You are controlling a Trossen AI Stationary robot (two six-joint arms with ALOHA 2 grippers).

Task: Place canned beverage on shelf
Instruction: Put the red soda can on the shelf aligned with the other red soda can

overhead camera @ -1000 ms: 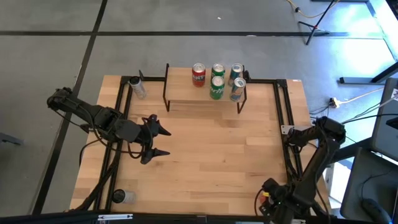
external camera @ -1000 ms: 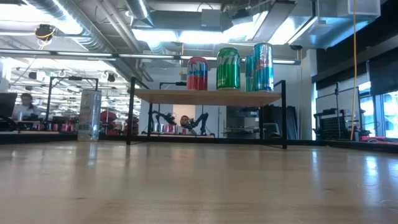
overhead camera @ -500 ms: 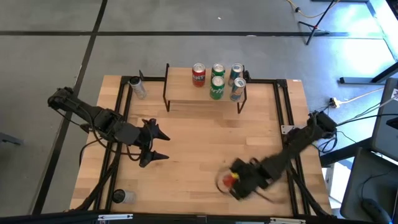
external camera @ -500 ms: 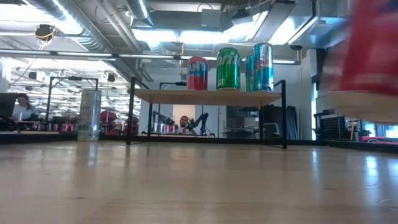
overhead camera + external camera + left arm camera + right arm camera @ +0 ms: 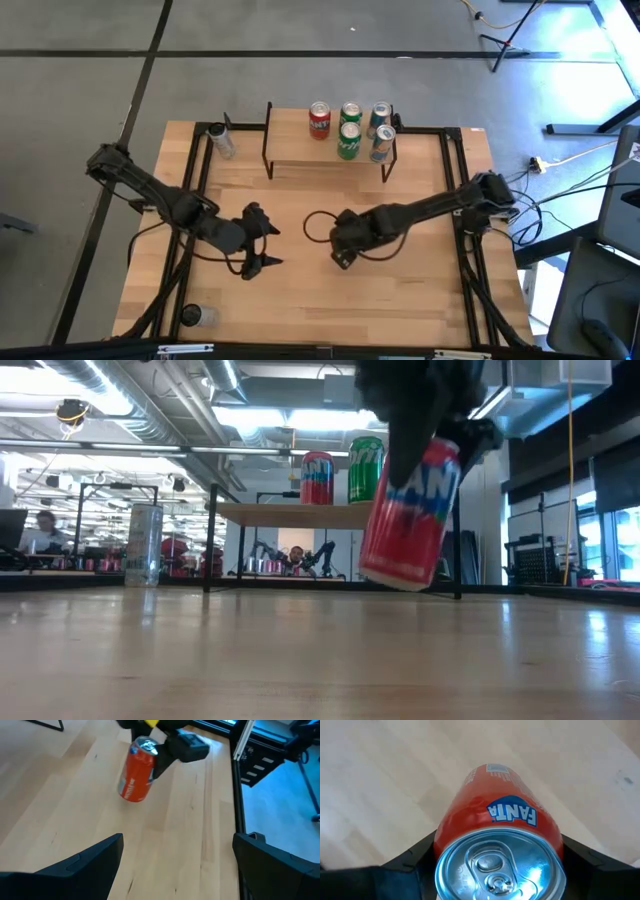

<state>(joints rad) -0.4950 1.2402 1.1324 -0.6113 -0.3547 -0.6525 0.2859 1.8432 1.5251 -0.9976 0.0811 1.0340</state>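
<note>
One orange can [image 5: 410,510] now hangs tilted mid-frame, squeezed in the right gripper [image 5: 340,243], which has moved up-left; the left gripper [image 5: 262,238] stays wide open, holding nothing.

You'll see the light wood table [image 5: 320,300] standing on a grey floor [image 5: 80,60] crossed by dark lines. At the table's back left corner you have a tall clear container [image 5: 221,140] standing upright; from table height it [image 5: 145,545] looks like a silvery drink bottle, though you can't be sure. At the table's front left corner lies a small round thing [image 5: 196,316], too small for you to identify. Black rails [image 5: 462,180] run along the table's side edges. Off the table's right side, cables [image 5: 570,165] trail over the floor. Far behind the table, a person [image 5: 45,530] sits at a desk under ceiling ducts [image 5: 130,410].
</note>
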